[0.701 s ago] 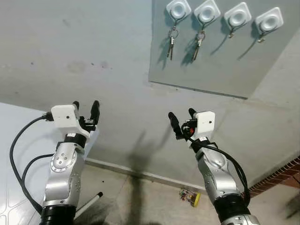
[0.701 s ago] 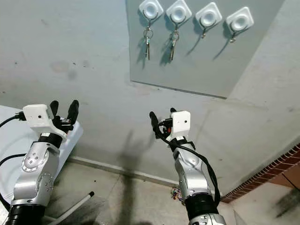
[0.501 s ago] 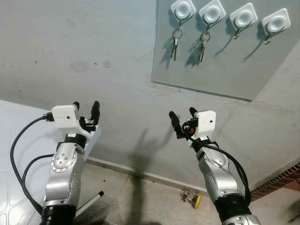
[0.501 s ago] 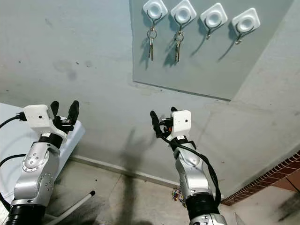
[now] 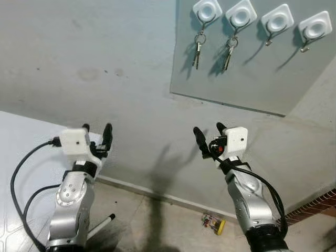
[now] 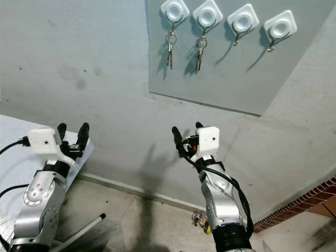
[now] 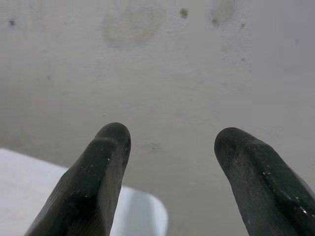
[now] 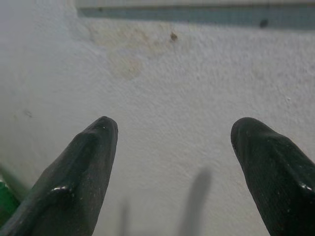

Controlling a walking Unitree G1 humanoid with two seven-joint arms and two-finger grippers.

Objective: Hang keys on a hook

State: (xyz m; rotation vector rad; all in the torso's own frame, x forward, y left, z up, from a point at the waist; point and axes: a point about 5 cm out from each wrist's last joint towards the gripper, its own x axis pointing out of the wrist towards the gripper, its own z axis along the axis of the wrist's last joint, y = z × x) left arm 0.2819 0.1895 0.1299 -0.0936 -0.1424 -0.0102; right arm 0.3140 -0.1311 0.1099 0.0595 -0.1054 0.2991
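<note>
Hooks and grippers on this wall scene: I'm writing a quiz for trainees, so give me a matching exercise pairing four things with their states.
Things:
1. leftmost hook
2. rightmost hook
3. right gripper
4. yellow-green object

States:
A. lies on the floor by the wall
B. bare, no keys
C. holds a hanging key bunch
D. jaws open, empty, below the panel

Pairs: 1-C, 2-B, 3-D, 4-A

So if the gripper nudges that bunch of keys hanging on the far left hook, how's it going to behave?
The keys would probably swing and jingle, since they dangle loosely from a ring on the hook. The thin metal blades look stiff yet may slip between smooth fingers. An upward push could likely lift the ring off the open hook.
</note>
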